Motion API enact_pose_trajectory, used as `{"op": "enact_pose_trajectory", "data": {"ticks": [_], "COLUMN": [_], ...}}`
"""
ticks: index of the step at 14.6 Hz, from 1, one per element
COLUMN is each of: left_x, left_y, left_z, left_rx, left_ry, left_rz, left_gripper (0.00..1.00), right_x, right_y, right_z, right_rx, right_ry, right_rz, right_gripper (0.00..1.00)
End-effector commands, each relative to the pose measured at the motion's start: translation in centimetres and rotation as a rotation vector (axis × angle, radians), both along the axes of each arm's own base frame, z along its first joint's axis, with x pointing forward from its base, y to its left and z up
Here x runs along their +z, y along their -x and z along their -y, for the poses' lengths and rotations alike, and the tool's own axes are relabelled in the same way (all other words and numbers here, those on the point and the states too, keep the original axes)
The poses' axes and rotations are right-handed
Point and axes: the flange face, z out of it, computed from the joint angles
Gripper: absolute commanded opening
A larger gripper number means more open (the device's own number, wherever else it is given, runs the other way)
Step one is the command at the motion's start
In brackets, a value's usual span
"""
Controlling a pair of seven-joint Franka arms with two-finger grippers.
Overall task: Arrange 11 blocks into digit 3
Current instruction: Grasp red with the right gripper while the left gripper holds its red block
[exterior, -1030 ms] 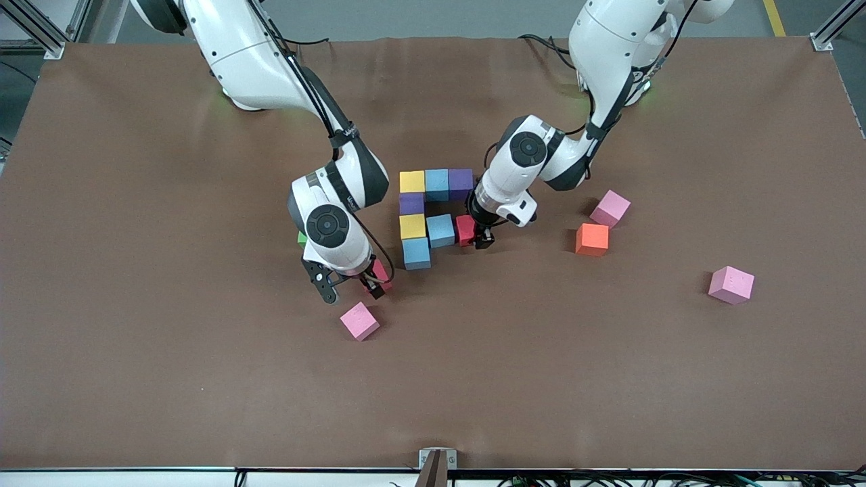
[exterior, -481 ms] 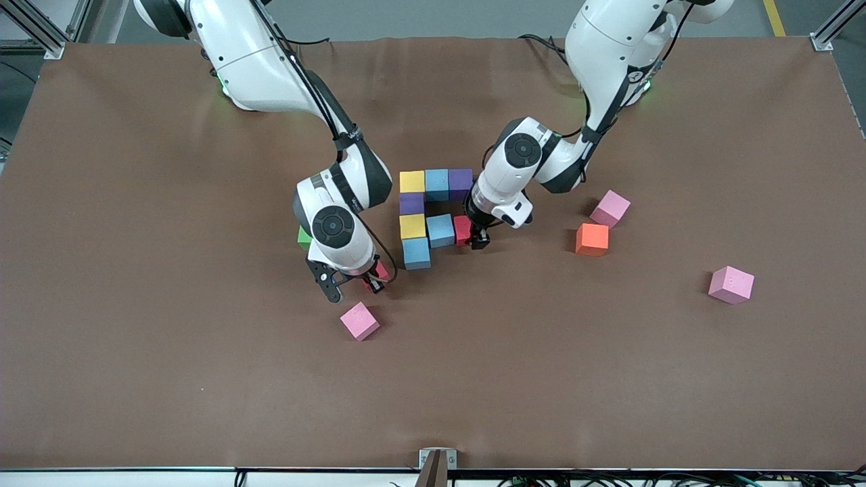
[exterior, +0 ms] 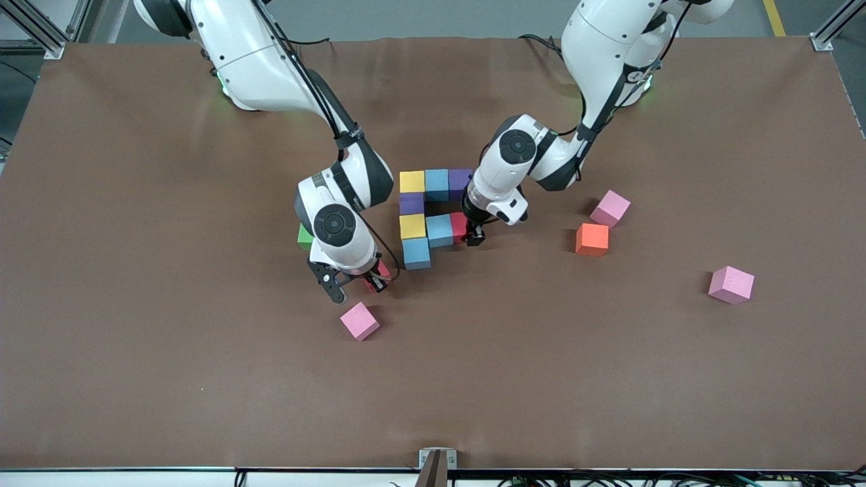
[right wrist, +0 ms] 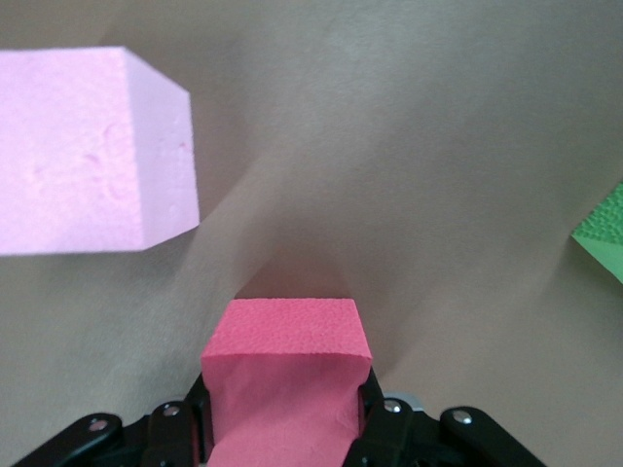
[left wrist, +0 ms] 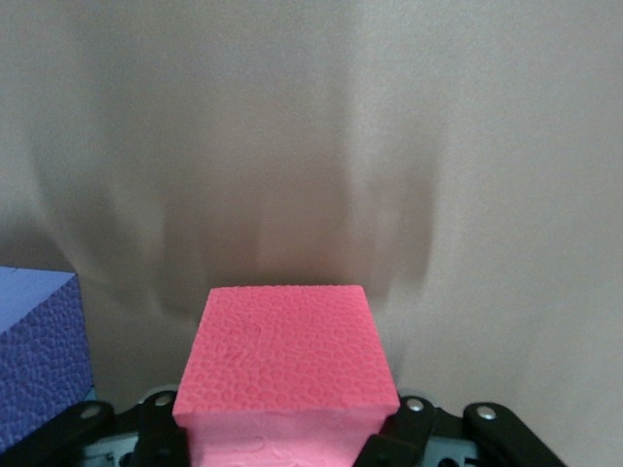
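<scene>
Now the left pincer [exterior: 471,237] grips a red cube [exterior: 460,226] beside the middle blue cube [exterior: 440,230]. Meanwhile the right pincer [exterior: 355,287] clamps another red cube [exterior: 379,274] on the table [exterior: 169,379].

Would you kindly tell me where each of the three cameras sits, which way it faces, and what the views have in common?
Front view: high across the table, facing both arms' bases; shows both arms, the digit 3 in progress, loose blocks.
Left wrist view: on the left arm's wrist, looking down past the left gripper, shut on a red block, beside a blue block.
Right wrist view: on the right arm's wrist, looking past the right gripper, closed around another red block; pink block, green cube nearby.
Shared: both red blocks and grippers appear in front view too.
</scene>
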Motion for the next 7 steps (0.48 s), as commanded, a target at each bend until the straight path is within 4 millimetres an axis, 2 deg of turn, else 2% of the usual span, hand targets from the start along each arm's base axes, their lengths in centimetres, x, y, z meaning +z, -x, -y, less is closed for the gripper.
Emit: {"op": "enact_pose_trajectory", "data": {"ticks": [1, 7], "left_x": [0.0, -0.4], "left_y": [-0.6, -1.7], "left_z": [0.1, 0.5], "left_rx": [-0.013, -0.020], "left_ry": [0.000, 0.000], "left_rz": [0.024, 0.036], "left_gripper": [0.22, 0.24], "right_x": [1.3, 3.8], "right_y": [-0.5, -1.5], "right_z": [-0.2, -1.2], "right_rx": [0.048, 0.059], "right_ry": [-0.023, -0.040], "right_rz": [0.015, 0.034], "right_gripper": [0.00, 0.00]}}
